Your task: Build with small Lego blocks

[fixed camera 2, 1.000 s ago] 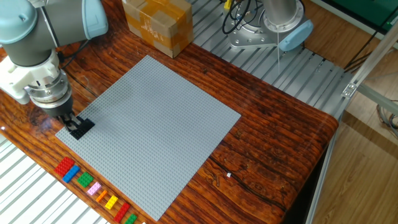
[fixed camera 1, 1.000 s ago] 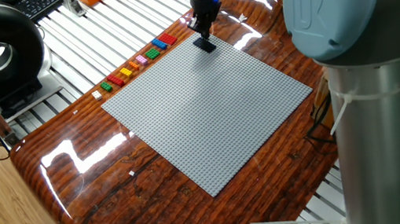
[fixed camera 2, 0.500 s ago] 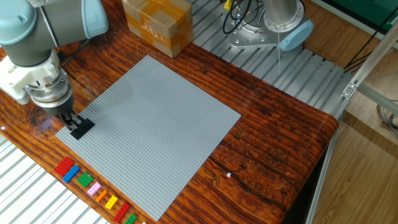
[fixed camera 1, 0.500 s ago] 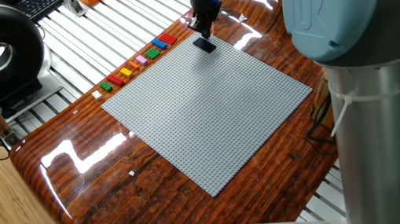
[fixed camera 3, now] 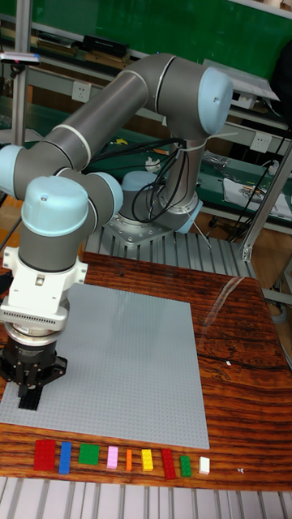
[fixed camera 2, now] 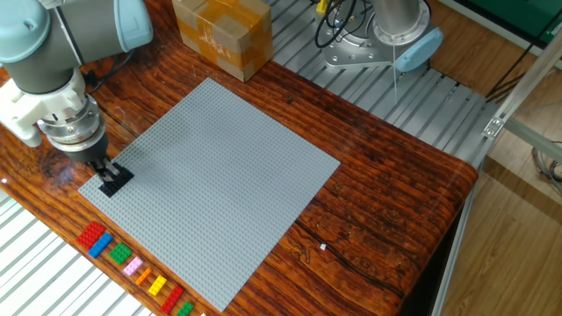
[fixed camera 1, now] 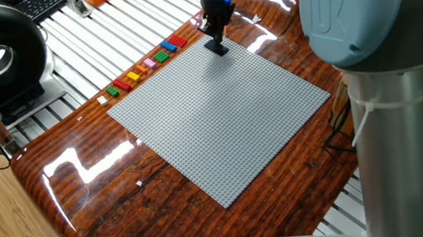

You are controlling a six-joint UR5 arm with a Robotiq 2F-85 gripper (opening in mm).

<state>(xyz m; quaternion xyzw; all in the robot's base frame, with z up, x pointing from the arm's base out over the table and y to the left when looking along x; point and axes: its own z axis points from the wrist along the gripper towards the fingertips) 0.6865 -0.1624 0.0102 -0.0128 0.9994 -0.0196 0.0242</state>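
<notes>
Barely anything has shifted since a second ago: the pincer [fixed camera 2: 107,175] stays low over the grey baseplate [fixed camera 2: 219,184] near its corner by the brick row. Its dark fingers are closed, with a black brick showing right below them. Small Lego blocks [fixed camera 2: 132,266] line the desk [fixed camera 2: 386,202] edge beside the baseplate.

A grey and pale-blue jointed robot arm bends down over the table, its wrist vertical, its black two-finger gripper [fixed camera 2: 111,178] pointing straight down, fingers close together.

Robotics lab: aluminium frames [fixed camera 2: 518,105], cabling [fixed camera 2: 338,22].
</notes>
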